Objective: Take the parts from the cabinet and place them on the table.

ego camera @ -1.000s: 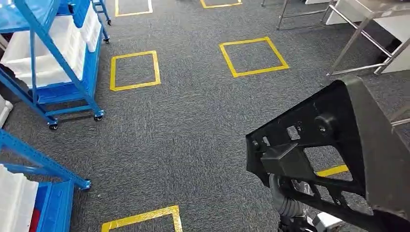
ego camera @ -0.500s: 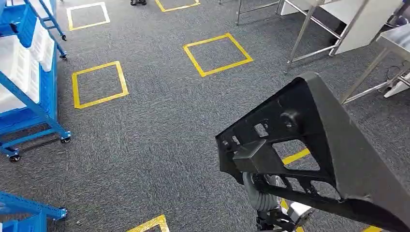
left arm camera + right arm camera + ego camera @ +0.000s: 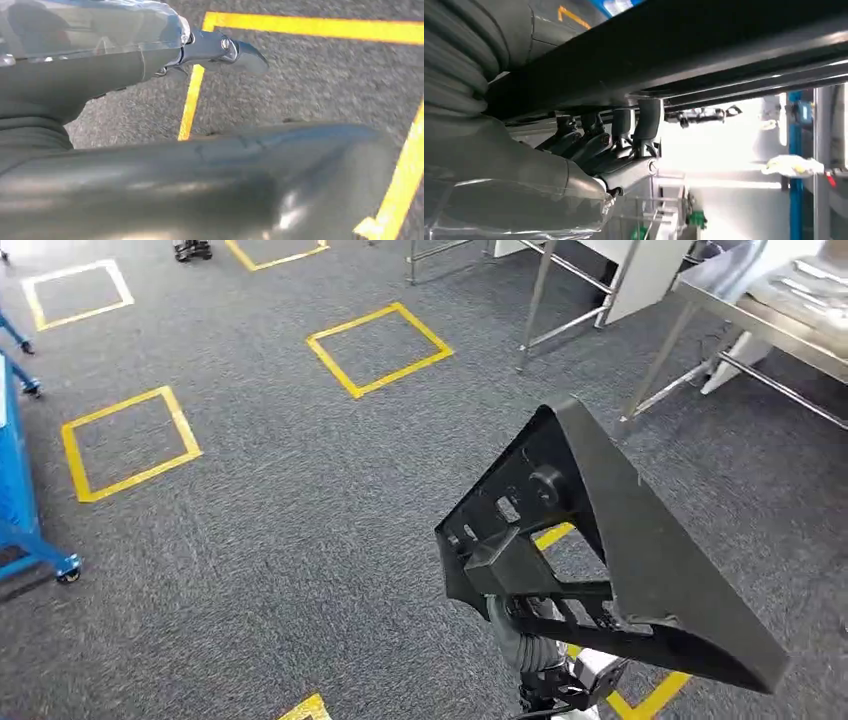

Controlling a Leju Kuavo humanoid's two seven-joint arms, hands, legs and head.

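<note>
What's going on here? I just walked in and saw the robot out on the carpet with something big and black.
The robot is carrying a large black plastic part across the grey carpet with its yellow tape squares. The right robot hand grips the part from underneath; the left robot hand is beside it, though whether it bears on the part is unclear. Metal-legged tables stand ahead on the right, and nothing has been set down yet.

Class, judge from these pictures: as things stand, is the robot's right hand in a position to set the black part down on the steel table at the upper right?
Probably not yet. The right hand grips the black part from beneath, but the steel table stands well ahead across open grey carpet. Nothing blocks the way; it just looks too far.
</note>
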